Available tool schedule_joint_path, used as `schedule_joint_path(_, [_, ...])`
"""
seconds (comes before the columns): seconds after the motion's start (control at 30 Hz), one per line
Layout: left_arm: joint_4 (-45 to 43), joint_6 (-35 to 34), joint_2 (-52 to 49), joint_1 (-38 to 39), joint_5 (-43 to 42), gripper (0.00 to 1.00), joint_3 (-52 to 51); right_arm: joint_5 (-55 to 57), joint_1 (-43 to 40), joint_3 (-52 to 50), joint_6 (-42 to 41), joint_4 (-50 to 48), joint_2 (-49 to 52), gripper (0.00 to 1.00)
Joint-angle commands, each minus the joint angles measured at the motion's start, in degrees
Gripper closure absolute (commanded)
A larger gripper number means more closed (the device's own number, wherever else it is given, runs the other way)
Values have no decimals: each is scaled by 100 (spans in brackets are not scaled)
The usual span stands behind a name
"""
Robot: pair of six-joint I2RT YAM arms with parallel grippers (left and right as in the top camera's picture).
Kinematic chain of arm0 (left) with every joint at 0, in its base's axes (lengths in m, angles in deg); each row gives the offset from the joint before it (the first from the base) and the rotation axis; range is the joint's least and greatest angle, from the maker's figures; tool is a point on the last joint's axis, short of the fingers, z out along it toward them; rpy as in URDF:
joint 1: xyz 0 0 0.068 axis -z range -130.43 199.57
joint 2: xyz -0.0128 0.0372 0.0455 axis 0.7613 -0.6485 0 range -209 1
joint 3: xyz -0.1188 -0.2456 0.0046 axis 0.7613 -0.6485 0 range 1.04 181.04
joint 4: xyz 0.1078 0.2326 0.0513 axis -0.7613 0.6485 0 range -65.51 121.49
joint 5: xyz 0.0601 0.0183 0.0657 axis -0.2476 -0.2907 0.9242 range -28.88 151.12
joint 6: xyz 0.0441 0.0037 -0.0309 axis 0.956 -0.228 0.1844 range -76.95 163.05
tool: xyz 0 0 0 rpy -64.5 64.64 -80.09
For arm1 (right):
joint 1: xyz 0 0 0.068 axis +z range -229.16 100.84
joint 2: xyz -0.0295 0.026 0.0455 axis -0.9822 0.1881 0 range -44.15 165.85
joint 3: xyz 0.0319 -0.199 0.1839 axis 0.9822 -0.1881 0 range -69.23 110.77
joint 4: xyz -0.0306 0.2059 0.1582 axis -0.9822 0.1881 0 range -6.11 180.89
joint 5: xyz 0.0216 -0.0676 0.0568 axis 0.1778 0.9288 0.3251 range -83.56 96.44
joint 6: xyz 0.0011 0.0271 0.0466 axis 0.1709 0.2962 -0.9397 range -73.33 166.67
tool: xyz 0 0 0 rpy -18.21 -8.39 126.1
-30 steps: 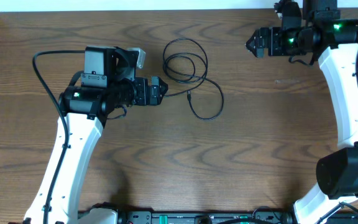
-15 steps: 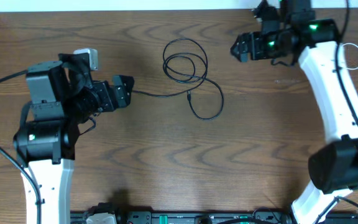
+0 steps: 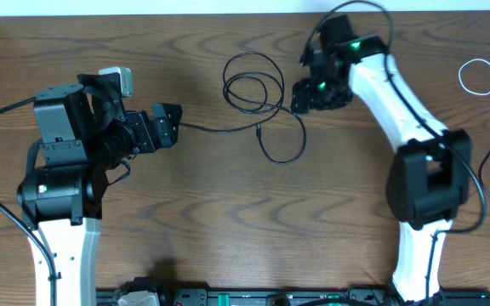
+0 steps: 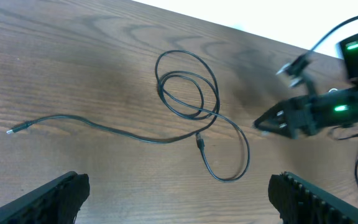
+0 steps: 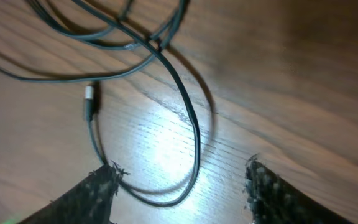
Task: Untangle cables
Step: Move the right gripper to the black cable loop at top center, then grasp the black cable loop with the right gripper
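Where black cable loops, right arm leans low — fingers parted

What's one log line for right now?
left gripper open, empty | right gripper open above black cable | cable looped on table, unheld

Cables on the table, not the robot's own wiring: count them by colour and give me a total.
Black cable: 2 (one looped cord, as far as the strands can be traced, with two free ends showing; another by the table's right edge)
White cable: 1 (by the table's right edge)
Total: 3
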Motion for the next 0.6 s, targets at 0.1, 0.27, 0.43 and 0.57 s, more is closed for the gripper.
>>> schedule_joint_path(0.1, [103,-28,-140,-28,31,2,125,83,289,-37,-15,4,654,43])
schedule_joint_path(0.27, [214,-28,-245,-28,31,2,125,79,319,-37,-31,7,984,47])
schedule_joint_path(0.43, [214,-28,-299,-28,31,2,125,37,332,-37,-37,-39,1056,50])
schedule_joint_path(0.57, [216,-31,-341,-28,31,2,125,-219,378,-37,-42,-223,1056,62])
